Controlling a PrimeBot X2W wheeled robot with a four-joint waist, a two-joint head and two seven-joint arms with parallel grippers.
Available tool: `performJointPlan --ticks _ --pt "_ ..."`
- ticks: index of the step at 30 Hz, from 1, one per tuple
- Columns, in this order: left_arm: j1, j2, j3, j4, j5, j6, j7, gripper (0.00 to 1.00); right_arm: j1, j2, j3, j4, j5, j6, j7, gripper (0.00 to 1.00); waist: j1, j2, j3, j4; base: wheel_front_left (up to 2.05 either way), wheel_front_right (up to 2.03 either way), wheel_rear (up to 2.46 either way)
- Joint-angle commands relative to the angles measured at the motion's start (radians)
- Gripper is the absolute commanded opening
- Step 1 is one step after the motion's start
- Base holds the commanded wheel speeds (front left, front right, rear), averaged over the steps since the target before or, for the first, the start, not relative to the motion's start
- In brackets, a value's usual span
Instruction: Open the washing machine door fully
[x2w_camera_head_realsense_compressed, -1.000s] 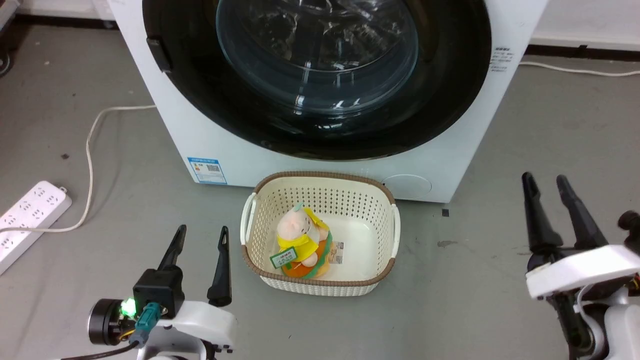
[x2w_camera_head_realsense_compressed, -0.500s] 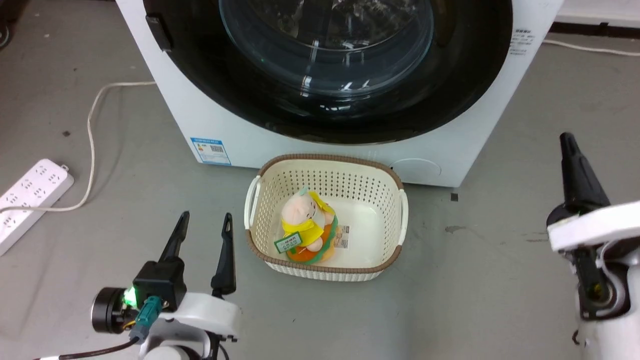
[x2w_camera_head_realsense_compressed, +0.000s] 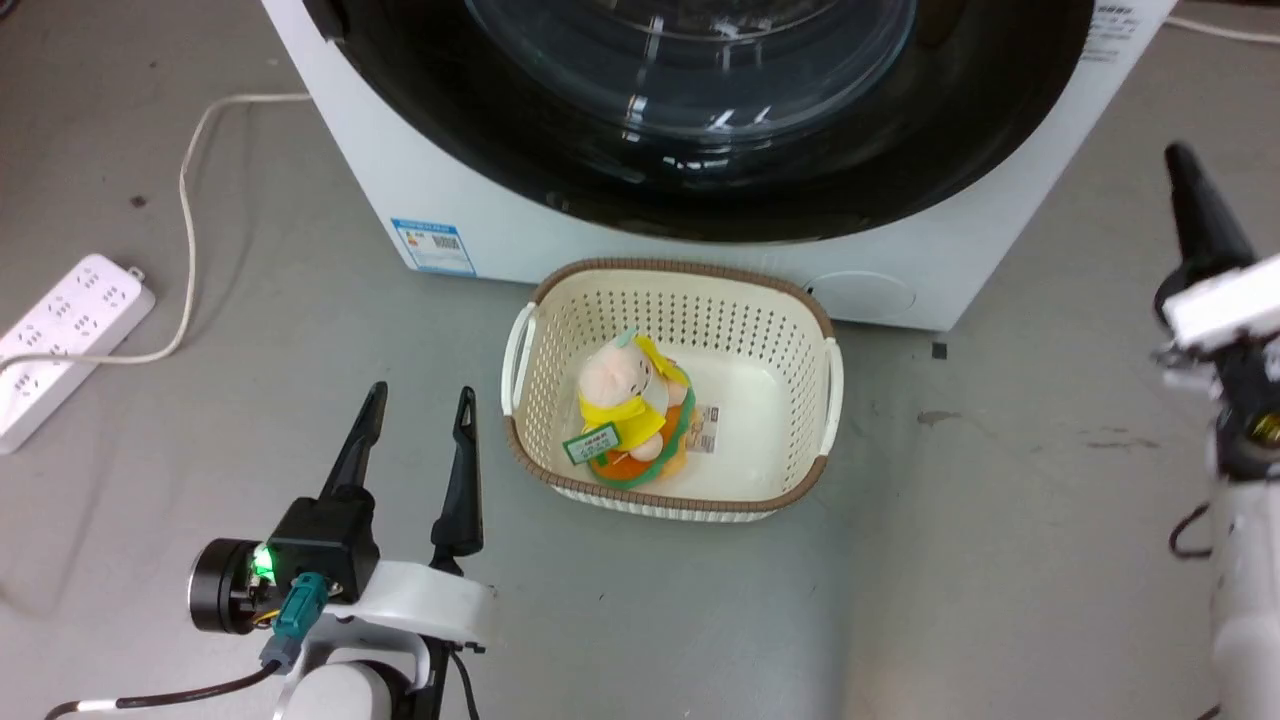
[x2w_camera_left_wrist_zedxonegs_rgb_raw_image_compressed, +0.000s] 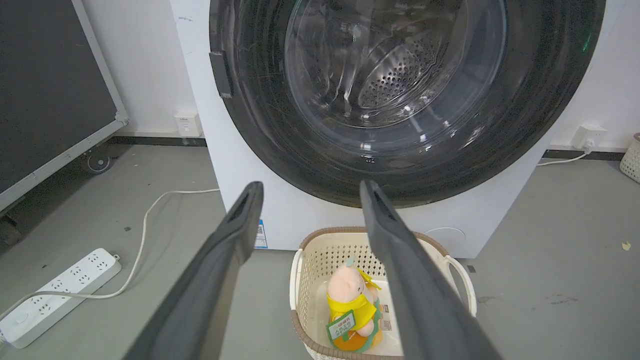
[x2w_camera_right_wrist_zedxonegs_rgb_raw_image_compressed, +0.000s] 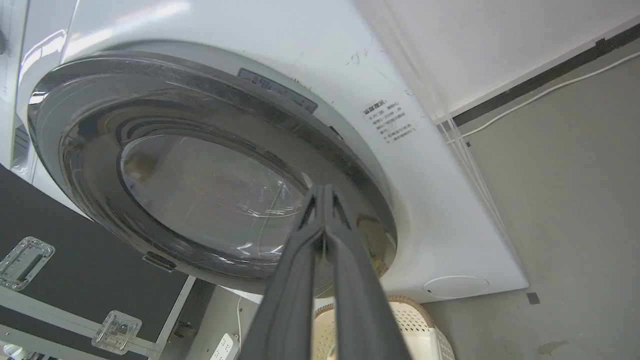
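door: washing machine door (x2w_camera_head_realsense_compressed: 700, 200) sat shut, flush on the front of the washing machine (x2w_camera_head_realsense_compressed: 500, 230), face vertical, ahead of and above both arms.
pull point: dark tab (x2w_camera_left_wrist_zedxonegs_rgb_raw_image_compressed: 220, 75) on the door's left rim, likely the handle; hinge not visible, so swing axis probably vertical on the right rim.
right gripper (x2w_camera_right_wrist_zedxonegs_rgb_raw_image_compressed: 321, 190): fingers pressed together, nothing held; raised beside the machine's right corner, aimed at the door's lower right rim; contact can't be told.
left gripper (x2w_camera_head_realsense_compressed: 420, 393): fingers spread wide, empty, low over the floor (x2w_camera_head_realsense_compressed: 250, 330), left of the basket (x2w_camera_head_realsense_compressed: 675, 272).
nearer arm: right was closer to the door; left was on the tab's side.
obstacle: basket with plush toy (x2w_camera_head_realsense_compressed: 625, 400) just below the door, in the swing path's footprint.
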Motion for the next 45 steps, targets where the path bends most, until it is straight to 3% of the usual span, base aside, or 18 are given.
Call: performJointPlan --ticks 1,22,38,45 --pt "-0.017 0.001 -0.006 -0.007 -0.005 0.006 -0.009 1.0 -0.04 -0.013 -0.009 0.021 0.023 0.0 0.008 0.0 -0.0001 0.0 0.01 0.005 0.0 0.0 0.0" --pt "-0.09 0.001 -0.055 -0.019 -0.04 0.023 -0.053 1.0 -0.528 -0.141 -0.083 0.447 0.153 0.0 0.194 0.0 -0.0001 0.0 0.154 0.062 0.0 0.0 0.0" --pt "-0.133 0.001 -0.088 -0.014 -0.069 0.041 -0.086 1.0 -0.801 -0.198 -0.129 0.717 0.3 0.0 0.444 0.0 -0.0001 0.0 0.226 0.1 0.0 0.0 0.0" --pt "-0.145 0.002 -0.101 -0.013 -0.08 0.05 -0.101 1.0 -0.839 -0.233 -0.143 0.814 0.363 0.0 0.583 0.0 -0.0001 0.0 0.225 0.114 0.0 0.0 0.0"
